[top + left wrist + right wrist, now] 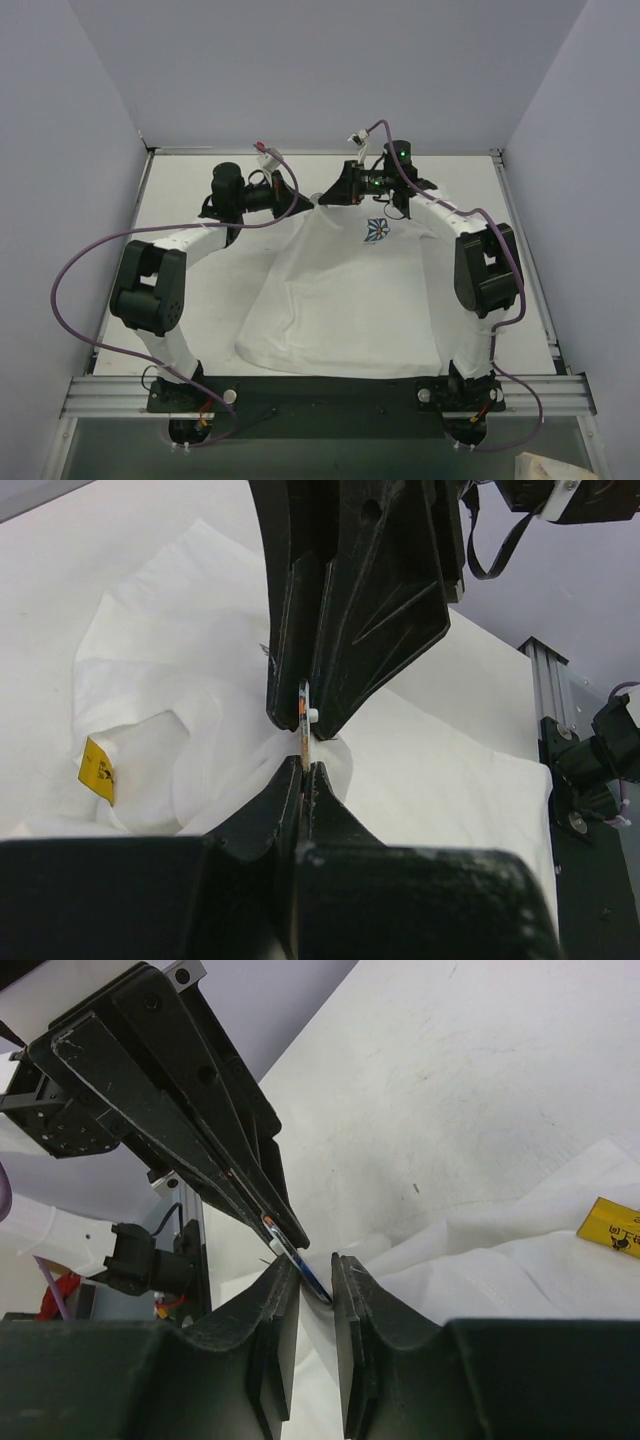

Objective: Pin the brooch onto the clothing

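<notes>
On white tabletop (215,290): T-shirt (340,310) lying | pale lilac walls (330,70) around

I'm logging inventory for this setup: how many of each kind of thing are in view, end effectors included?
T-shirt: 1
Brooch: 1
Yellow tag: 1
End effectors, left and right: 2
Total: 5

You face a T-shirt (340,300) of soft, matt white cloth, creased where it bunches, with a yellow label (97,770) that looks papery, on a smooth matt white table (215,290). Both the left gripper (305,772) and the right gripper (315,1265) show hard black plastic, faintly sheened and scuffed pale along the edges. The brooch (303,720), edge-on, looks hard and smooth.
</notes>
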You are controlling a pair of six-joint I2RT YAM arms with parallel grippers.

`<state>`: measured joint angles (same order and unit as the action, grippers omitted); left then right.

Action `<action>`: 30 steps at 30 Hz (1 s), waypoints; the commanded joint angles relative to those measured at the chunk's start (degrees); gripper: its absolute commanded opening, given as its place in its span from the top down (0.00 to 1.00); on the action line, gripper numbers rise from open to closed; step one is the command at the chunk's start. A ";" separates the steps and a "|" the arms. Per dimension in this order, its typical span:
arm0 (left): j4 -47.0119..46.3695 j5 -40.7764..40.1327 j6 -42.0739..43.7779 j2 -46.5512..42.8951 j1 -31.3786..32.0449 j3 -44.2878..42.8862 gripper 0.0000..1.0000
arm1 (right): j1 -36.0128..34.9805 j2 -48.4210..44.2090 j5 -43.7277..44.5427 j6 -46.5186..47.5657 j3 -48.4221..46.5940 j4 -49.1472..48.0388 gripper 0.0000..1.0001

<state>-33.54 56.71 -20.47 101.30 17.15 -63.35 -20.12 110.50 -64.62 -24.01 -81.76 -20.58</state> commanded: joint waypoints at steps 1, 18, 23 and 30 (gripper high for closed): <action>-5.22 1.30 -1.33 -2.07 2.45 -1.86 1.00 | -2.56 0.86 5.20 0.46 0.19 -2.71 0.83; -9.00 -0.02 -4.23 -2.86 4.12 -0.72 1.00 | -4.23 -2.31 22.87 -2.62 4.59 -3.24 0.88; -9.44 -0.11 -4.84 -2.86 4.65 -1.16 1.00 | -5.37 -2.04 24.01 -1.39 3.80 -1.48 0.88; -7.07 0.24 -3.26 -3.21 4.04 -1.51 1.00 | -0.91 -4.05 20.24 -3.92 8.44 -8.05 0.76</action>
<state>-32.75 48.21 -23.18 101.30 17.30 -62.46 -23.03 107.94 -46.63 -26.98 -77.52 -24.03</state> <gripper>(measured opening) 0.031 0.188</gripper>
